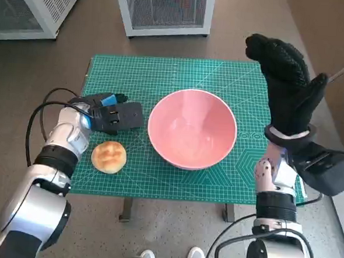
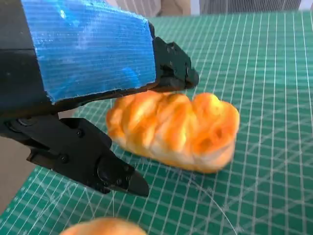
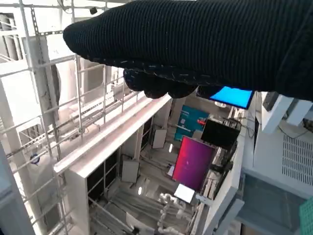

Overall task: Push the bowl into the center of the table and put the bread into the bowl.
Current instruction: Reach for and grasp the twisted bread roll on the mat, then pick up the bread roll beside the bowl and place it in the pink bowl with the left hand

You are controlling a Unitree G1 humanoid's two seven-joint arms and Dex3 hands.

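Bowl: pink bowl (image 1: 192,130) sits near the middle of the green table (image 1: 164,73).
Bread: round bun (image 1: 109,157) lies left of the bowl, not touching it.
Left robot hand (image 1: 111,115): over the table just beyond the bread, fingers apart, holding nothing.
Right robot hand (image 1: 286,83): up in the air, right of the bowl, fingers spread, holding nothing.

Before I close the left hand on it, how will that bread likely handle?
The bread looks soft and puffy, so it probably squashes under a firm grip. Its flat underside suggests it won't roll. It is likely light, so the left hand beside it could nudge it away.
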